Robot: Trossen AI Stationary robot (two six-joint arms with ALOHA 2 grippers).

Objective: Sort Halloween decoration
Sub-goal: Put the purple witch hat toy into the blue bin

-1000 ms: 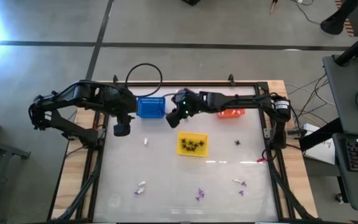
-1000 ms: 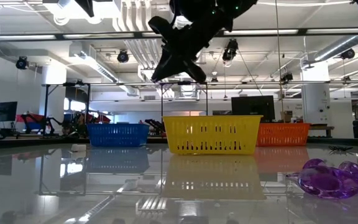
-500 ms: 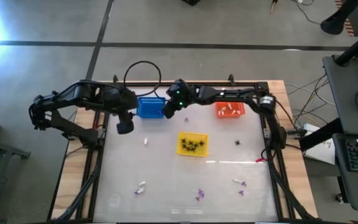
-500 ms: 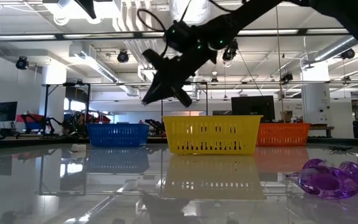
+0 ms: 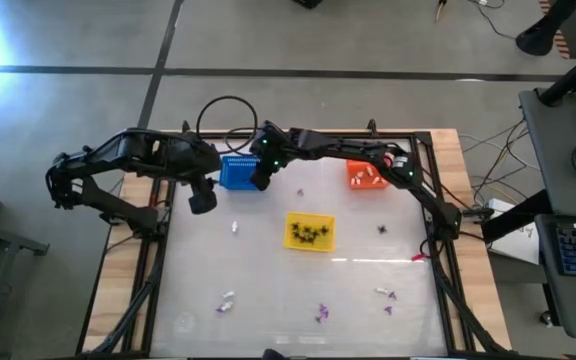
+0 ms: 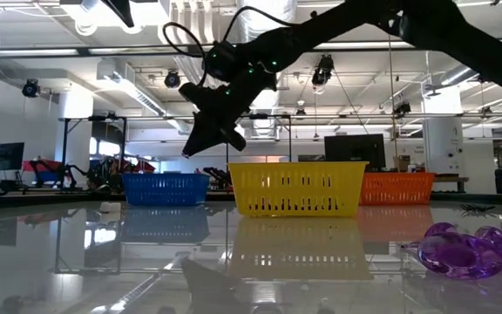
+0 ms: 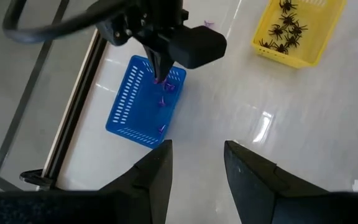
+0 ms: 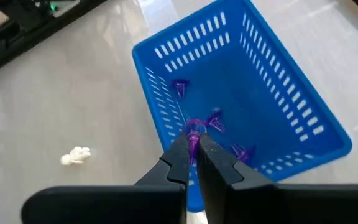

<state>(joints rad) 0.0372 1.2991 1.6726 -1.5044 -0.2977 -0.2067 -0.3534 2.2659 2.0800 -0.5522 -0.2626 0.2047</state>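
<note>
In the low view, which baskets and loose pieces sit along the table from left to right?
Blue basket → yellow basket → orange basket → black spider trinket, with the purple trinket nearer the camera at the right.

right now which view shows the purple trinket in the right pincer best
The right wrist view: the purple trinket sits pinched at the right pincer tips, above the blue basket. The left wrist view shows it smaller; the high and low views don't resolve it.
</note>
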